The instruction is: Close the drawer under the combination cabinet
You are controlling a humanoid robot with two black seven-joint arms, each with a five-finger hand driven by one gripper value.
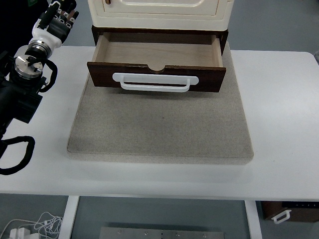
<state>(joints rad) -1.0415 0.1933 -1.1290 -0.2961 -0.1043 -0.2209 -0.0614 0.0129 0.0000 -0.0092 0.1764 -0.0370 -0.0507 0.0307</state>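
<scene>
Grey mat (159,134) nearest, bare. Drawer (157,64) pulled fully out beneath cabinet (159,12), white handle (155,82) facing camera. Left hand (56,22) raised far-left, well apart, fingers loosely curled, holding nothing. Risks: off-centre push skews and jams drawer; hard shove slides cabinet back.

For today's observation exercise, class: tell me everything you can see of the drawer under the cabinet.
The drawer is pulled out from the dark base under the cream cabinet, so it stands open. Its front is dark brown wood with a half-round notch in the top edge and a white bar handle across it. The inside looks like pale bare wood and holds nothing visible. It hangs over the grey mat on the white table. Nothing touches it; the left hand is raised off to its left.
</scene>
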